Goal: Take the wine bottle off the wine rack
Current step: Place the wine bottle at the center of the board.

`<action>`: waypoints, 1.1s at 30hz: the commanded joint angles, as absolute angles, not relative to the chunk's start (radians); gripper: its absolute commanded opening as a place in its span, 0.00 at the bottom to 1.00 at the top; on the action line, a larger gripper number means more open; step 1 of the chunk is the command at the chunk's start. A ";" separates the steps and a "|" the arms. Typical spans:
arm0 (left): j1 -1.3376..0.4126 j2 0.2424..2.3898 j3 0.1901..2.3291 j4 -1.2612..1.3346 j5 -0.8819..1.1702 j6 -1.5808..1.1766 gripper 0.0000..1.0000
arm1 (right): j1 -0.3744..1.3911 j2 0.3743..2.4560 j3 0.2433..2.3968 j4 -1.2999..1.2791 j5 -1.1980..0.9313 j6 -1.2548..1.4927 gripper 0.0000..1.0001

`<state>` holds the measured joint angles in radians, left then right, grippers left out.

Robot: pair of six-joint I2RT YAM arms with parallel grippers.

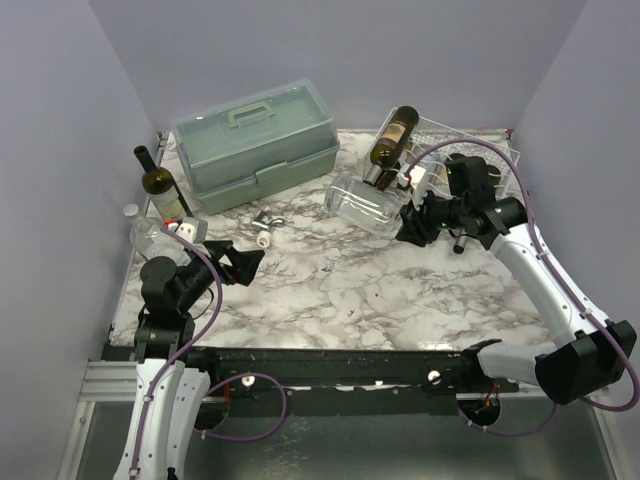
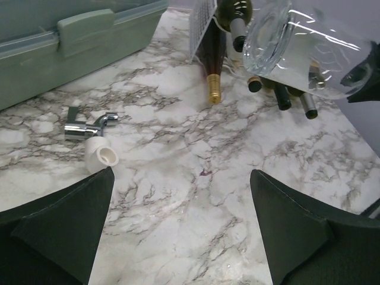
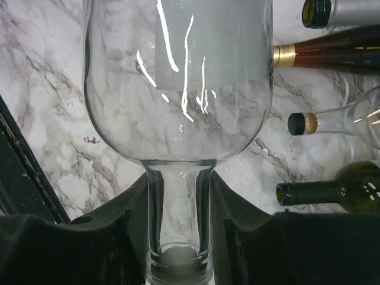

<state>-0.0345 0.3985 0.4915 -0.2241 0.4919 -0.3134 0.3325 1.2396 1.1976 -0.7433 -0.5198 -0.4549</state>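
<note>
The clear wine bottle (image 1: 360, 205) is clamped by its neck in the right claw (image 1: 408, 222). It is held roughly level over the marble table (image 1: 340, 295), just in front of the wine rack (image 1: 497, 143). The left claw (image 1: 240, 262) is spread wide apart, well away from the bottle.

Wine bottle (image 1: 362, 203): clear glass, lying near horizontal, held aloft, centre-right of top view, base toward frame left, neck pinched in right gripper (image 1: 410, 222). Wine rack (image 1: 487, 140): white wire grid, upper right, just behind bottle.
</note>
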 commanded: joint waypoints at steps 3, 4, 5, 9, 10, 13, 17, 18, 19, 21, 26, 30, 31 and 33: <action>-0.037 0.380 0.471 -0.116 0.724 -0.335 0.99 | 0.331 1.224 1.333 -0.821 -0.621 -0.793 0.00; -0.037 0.381 0.468 -0.100 0.750 -0.340 0.99 | 0.331 1.225 1.341 -0.846 -0.612 -0.845 0.00; -0.037 0.384 0.465 -0.090 0.772 -0.346 0.99 | 0.331 1.227 1.346 -0.878 -0.602 -0.894 0.00; -0.036 0.400 0.460 -0.063 0.810 -0.362 0.99 | 0.331 1.223 1.364 -0.976 -0.562 -1.144 0.00; -0.037 0.407 0.461 -0.063 0.810 -0.363 0.99 | 0.333 1.221 1.368 -1.007 -0.552 -1.209 0.00; -0.037 0.416 0.462 -0.063 0.805 -0.364 0.99 | 0.333 1.224 1.392 -1.065 -0.515 -1.374 0.00; -0.037 0.415 0.458 -0.063 0.786 -0.361 0.99 | 0.343 1.255 1.446 -1.142 -0.468 -1.517 0.00; -0.037 0.412 0.457 -0.063 0.780 -0.360 0.99 | 0.346 1.262 1.453 -1.167 -0.455 -1.567 0.00; -0.036 0.413 0.456 -0.063 0.773 -0.360 0.99 | 0.353 1.268 1.459 -1.197 -0.441 -1.633 0.00; -0.037 0.411 0.455 -0.066 0.763 -0.358 0.99 | 0.369 1.278 1.465 -1.240 -0.412 -1.740 0.00; -0.037 0.415 0.462 -0.088 0.730 -0.338 0.99 | 0.493 1.309 1.475 -1.262 -0.262 -1.814 0.00; -0.036 0.414 0.466 -0.103 0.711 -0.330 0.99 | 0.626 1.322 1.437 -1.215 -0.076 -1.830 0.00; -0.037 0.414 0.465 -0.104 0.705 -0.328 0.99 | 0.664 1.324 1.422 -1.202 -0.016 -1.831 0.00; -0.037 0.415 0.467 -0.109 0.701 -0.325 0.99 | 0.737 1.325 1.394 -1.166 0.094 -1.835 0.00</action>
<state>-0.0349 0.4152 0.4641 -0.1009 0.7326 -0.3489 0.6292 1.3396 1.4071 -1.2716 -0.1116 -1.7927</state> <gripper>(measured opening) 0.987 0.382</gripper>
